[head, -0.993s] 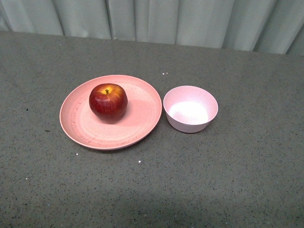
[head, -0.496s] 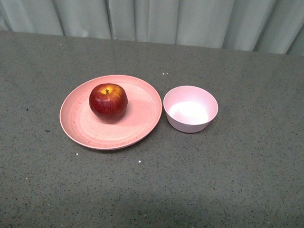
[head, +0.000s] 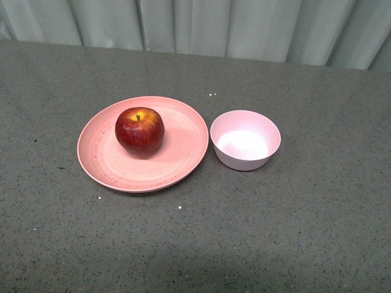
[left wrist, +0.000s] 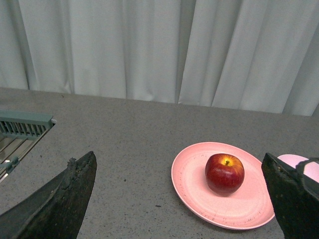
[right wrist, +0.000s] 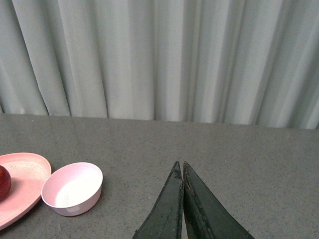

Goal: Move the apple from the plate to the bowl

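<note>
A glossy dark red apple (head: 140,132) with a yellow patch at its stem sits left of centre on the wide salmon-pink plate (head: 183,152). Just right of the plate stands the small pale pink bowl (head: 245,139), with nothing inside. Neither arm shows in the front view. In the left wrist view the apple (left wrist: 225,173) rests on the plate (left wrist: 192,181), ahead of my open left gripper (left wrist: 180,167); its dark fingers are far apart and hold nothing. My right gripper (right wrist: 179,164) is shut and holds nothing, with the bowl (right wrist: 73,188) and the plate's rim (right wrist: 27,172) off to one side.
Everything stands on a speckled grey tabletop (head: 305,232) backed by pale pleated curtains (head: 201,24). A greenish slatted rack (left wrist: 22,125) lies at the table's edge in the left wrist view.
</note>
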Controlling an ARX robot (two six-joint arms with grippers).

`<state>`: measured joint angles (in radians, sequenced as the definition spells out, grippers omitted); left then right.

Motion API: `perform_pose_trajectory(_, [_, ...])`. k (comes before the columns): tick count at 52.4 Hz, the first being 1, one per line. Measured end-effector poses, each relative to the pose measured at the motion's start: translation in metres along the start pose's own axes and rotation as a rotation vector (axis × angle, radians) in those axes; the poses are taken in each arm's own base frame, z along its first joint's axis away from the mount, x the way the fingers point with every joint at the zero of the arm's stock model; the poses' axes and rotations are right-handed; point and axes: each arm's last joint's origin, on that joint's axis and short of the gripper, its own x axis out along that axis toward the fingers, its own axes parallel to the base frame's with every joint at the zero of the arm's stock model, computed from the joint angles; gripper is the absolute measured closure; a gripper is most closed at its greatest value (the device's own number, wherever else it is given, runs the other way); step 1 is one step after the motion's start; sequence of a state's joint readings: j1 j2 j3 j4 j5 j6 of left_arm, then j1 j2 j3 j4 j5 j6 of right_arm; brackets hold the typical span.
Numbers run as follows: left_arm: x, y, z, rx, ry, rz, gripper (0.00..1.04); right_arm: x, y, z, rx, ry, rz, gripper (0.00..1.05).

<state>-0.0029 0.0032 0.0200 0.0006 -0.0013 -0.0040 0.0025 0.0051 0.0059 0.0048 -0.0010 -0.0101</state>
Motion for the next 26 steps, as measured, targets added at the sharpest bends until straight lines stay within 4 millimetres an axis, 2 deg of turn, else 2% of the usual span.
perform_pose_trajectory(6, [0.0000,0.0000,0.0000,0.000,0.000,0.000,0.07,0.0000,0.0000,-0.0003,0.000,0.003,0.000,1.04])
perform_pose_trajectory(11, [0.0000,0.0000,0.0000,0.000,0.000,0.000,0.07,0.0000,0.0000,-0.0003,0.000,0.003,0.000,0.91])
perform_pose_trajectory(14, [0.0000,0.0000,0.0000,0.000,0.000,0.000,0.07,0.0000,0.0000,-0.0003,0.000,0.003,0.000,0.82])
perform_pose_trajectory(19, [0.0000,0.0000,0.0000,0.000,0.000,0.000,0.07,0.0000,0.0000,-0.0003,0.000,0.003,0.000,0.59])
perform_pose_trajectory(26, [0.0000,0.0000,0.0000,0.000,0.000,0.000,0.07,0.0000,0.0000,-0.0003,0.000,0.003,0.000,0.32])
